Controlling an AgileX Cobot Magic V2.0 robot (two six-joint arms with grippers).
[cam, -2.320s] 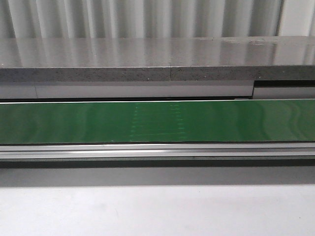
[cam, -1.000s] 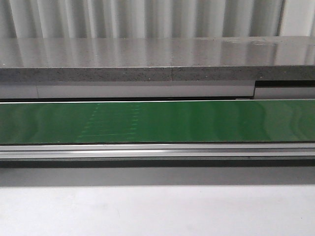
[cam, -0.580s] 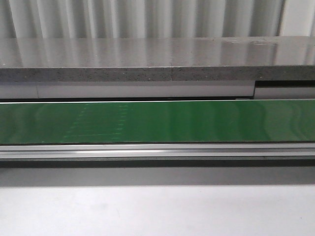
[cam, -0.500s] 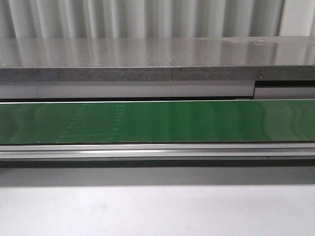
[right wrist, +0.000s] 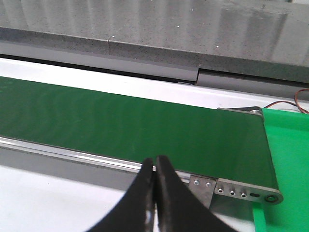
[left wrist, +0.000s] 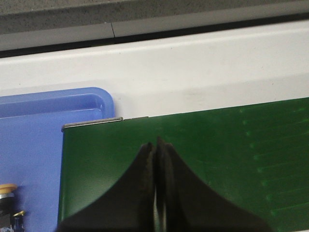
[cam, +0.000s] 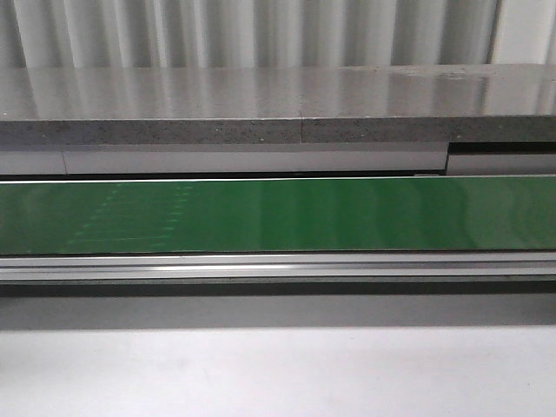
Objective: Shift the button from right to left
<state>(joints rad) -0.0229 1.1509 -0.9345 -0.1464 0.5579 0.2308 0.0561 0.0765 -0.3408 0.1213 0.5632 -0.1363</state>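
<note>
Left wrist view: button (left wrist: 7, 189) lies in blue tray (left wrist: 72, 104) beside belt (left wrist: 203, 140).

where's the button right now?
Only the left wrist view catches the button: its yellow-orange cap peeks in at the frame edge, in the blue tray just off the green conveyor belt end. The front view doesn't show it.

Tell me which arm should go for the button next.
Neither, probably. The only button in view lies in the blue tray near the shut left gripper. The right gripper, also shut, shows only belt and green tray, no button.
</note>
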